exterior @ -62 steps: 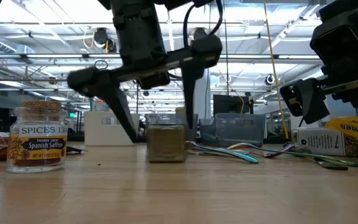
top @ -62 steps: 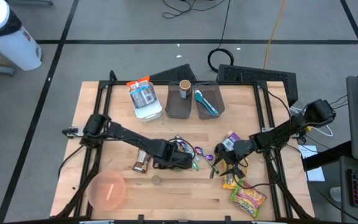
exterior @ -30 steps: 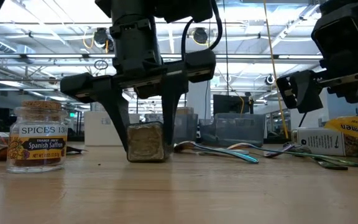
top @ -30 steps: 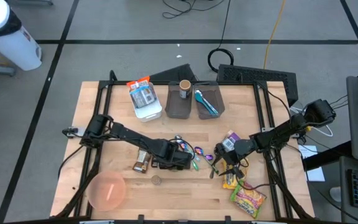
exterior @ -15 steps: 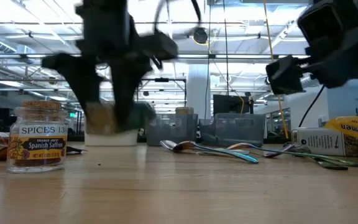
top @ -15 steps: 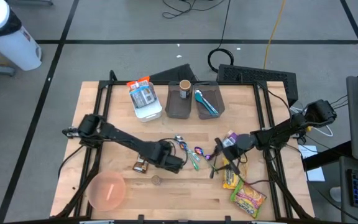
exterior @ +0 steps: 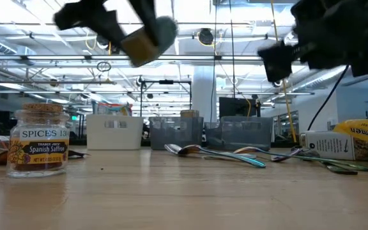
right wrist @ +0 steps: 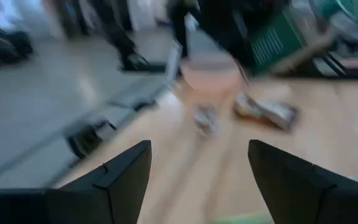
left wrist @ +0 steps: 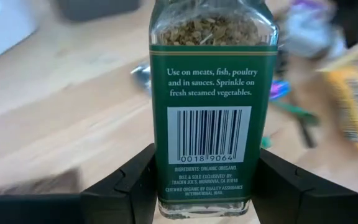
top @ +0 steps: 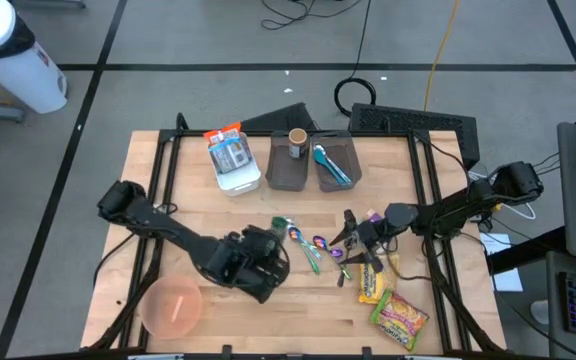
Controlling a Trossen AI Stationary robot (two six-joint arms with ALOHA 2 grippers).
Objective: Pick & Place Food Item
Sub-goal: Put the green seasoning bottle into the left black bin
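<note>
Over at seven o'clock on the table (top: 438, 300) sits the pink bowl (top: 173, 305); just right of it the left gripper (left wrist: 201, 186) pinches the oregano jar (left wrist: 209, 106) up in the air. At three o'clock, the right gripper (right wrist: 197, 174) hangs spread and empty above the ramen packet (top: 400, 318).

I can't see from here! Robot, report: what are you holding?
Left gripper shut on oregano jar, lifted clear off the table. Right gripper open, empty, above the spoons. Pink bowl close by, nothing blocking.
</note>
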